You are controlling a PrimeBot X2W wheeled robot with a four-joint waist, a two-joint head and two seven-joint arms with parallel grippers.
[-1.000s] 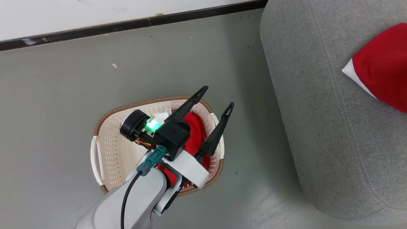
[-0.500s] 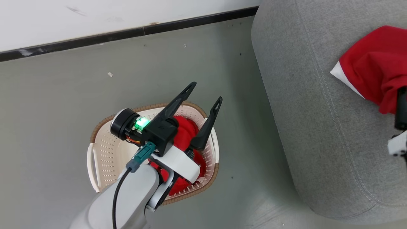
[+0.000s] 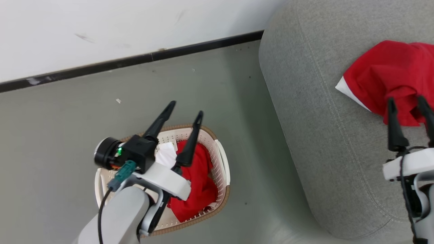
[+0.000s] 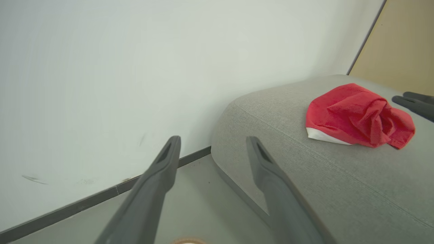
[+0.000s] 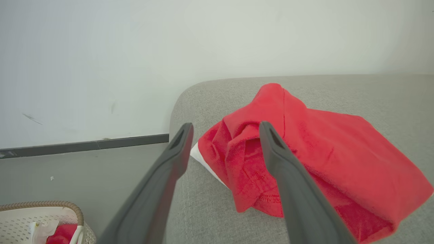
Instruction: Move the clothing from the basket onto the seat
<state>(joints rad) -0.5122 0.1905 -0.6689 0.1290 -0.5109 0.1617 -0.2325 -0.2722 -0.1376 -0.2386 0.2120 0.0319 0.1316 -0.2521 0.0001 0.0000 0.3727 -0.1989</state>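
Note:
On the floor stands the cream basket [image 3: 220,162], and one red garment [image 3: 198,179] with a white piece beside it lies inside. My left gripper [image 3: 186,108] hangs open above the basket's far rim, nothing between its fingers; in its wrist view the left gripper [image 4: 213,140] points at the wall and the seat's corner. The second red garment [image 3: 386,74] lies crumpled on the grey seat [image 3: 315,128]. My right gripper [image 3: 406,100] is open just at that garment's near edge, its fingers [image 5: 274,149] framing a fold of the garment [image 5: 322,149] without closing on it.
A white wall with a black skirting strip [image 3: 135,61] runs behind the basket. Grey floor [image 3: 67,118] lies left of the seat. The basket [image 5: 40,217] shows at the right wrist view's lower left. The right gripper's fingers [image 4: 413,101] show beside the garment [image 4: 356,115].
The camera has tilted and turned, shifting the whole picture. My right gripper has come into view by the garment on the seat. My left gripper has moved leftward over the basket, uncovering more red fabric.

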